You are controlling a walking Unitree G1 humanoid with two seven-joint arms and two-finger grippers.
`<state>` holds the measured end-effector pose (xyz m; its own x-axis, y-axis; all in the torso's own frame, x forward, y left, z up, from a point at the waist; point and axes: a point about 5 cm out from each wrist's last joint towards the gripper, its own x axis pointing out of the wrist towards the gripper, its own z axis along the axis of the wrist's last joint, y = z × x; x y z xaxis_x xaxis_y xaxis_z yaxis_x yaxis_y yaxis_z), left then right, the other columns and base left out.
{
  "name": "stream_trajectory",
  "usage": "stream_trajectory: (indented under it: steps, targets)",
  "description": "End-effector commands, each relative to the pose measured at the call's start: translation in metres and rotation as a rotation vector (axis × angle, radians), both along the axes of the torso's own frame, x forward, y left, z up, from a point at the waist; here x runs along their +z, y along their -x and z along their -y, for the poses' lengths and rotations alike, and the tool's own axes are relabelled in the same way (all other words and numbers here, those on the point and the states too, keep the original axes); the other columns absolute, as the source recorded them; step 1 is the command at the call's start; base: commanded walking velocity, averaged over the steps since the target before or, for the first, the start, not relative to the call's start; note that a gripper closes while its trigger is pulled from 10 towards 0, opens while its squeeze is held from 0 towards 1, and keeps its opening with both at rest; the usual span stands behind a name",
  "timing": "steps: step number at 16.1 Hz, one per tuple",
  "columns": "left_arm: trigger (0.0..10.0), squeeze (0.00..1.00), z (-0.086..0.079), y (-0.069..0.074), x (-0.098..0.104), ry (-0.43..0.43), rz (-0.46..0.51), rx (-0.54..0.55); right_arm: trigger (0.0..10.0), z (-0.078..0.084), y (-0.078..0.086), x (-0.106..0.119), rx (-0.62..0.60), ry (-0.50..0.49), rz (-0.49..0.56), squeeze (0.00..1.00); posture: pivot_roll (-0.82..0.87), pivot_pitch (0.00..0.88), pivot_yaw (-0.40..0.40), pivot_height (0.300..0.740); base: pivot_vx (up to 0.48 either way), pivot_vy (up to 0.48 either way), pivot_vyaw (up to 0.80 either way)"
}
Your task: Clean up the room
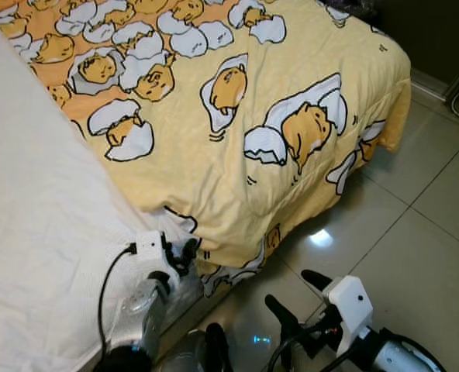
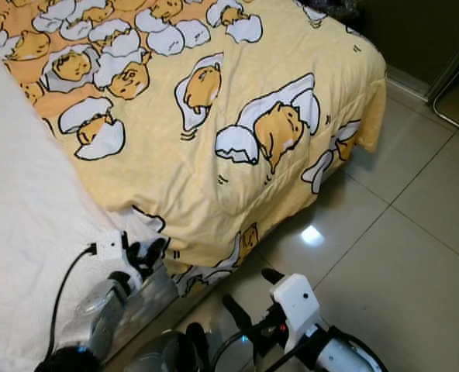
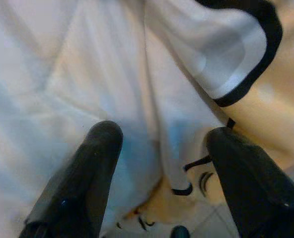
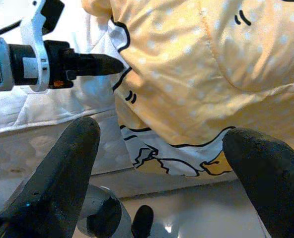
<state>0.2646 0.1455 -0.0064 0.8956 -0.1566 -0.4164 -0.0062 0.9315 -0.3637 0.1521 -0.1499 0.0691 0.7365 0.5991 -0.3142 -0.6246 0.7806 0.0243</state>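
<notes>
Yellow blanket (image 1: 291, 155) edge lies before parted left claw (image 1: 179, 254).

Glossy tiled floor (image 1: 415, 256) beside a bed (image 1: 28, 232).

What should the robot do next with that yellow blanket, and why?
Probably close the left gripper on the blanket edge. Its fingers are open right at the hanging corner, where the blanket droops off the white mattress toward the floor. The right gripper hangs open higher up, above the tiles, not yet at the fabric.
</notes>
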Motion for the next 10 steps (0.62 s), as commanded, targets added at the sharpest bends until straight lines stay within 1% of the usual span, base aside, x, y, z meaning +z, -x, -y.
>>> stream_trajectory:
  steps: [1, 3, 4, 5, 6, 9, 10]
  targets:
    - [10.0, 1.0, -0.004, 0.007, -0.009, 0.004, -0.044, 0.004, 10.0, -0.004, 0.003, 0.002, 0.017, -0.014, -0.003, 0.0, -0.3, 0.229, 0.142, 0.74, 0.0, 0.0, 0.0]
    - [10.0, 1.0, 0.003, 0.002, -0.012, 0.008, -0.079, -0.033, 10.0, -0.004, 0.003, 0.002, 0.018, -0.014, -0.004, 0.0, -0.3, 0.229, 0.142, 0.74, 0.0, 0.0, 0.0]
    - [10.0, 1.0, 0.004, -0.003, -0.012, -0.039, -0.095, -0.05, 10.0, -0.004, 0.003, 0.002, 0.018, -0.014, -0.004, 0.0, -0.3, 0.234, 0.142, 0.74, 0.0, 0.0, 0.0]
    - [10.0, 0.0, 0.005, -0.005, -0.012, -0.055, -0.097, -0.058, 10.0, -0.004, 0.004, 0.003, 0.018, -0.014, -0.005, 0.0, -0.3, 0.234, 0.142, 0.74, 0.0, 0.0, 0.0]
    - [10.0, 0.0, 0.008, -0.012, -0.01, -0.019, -0.12, -0.043, 10.0, -0.004, 0.006, 0.003, 0.019, -0.014, -0.008, 0.0, -0.31, 0.241, 0.14, 0.74, 0.0, 0.0, 0.0]
    - [10.0, 0.0, 0.007, -0.021, -0.007, -0.022, -0.137, -0.018, 10.0, -0.003, 0.008, 0.003, 0.015, -0.009, -0.013, 0.0, -0.32, 0.242, 0.142, 0.74, 0.0, 0.0, 0.0]
    - [10.0, 0.0, 0.007, -0.02, -0.009, -0.022, -0.144, -0.014, 10.0, -0.003, 0.008, 0.003, 0.012, -0.009, -0.013, 0.0, -0.32, 0.241, 0.143, 0.74, 0.0, 0.0, 0.0]
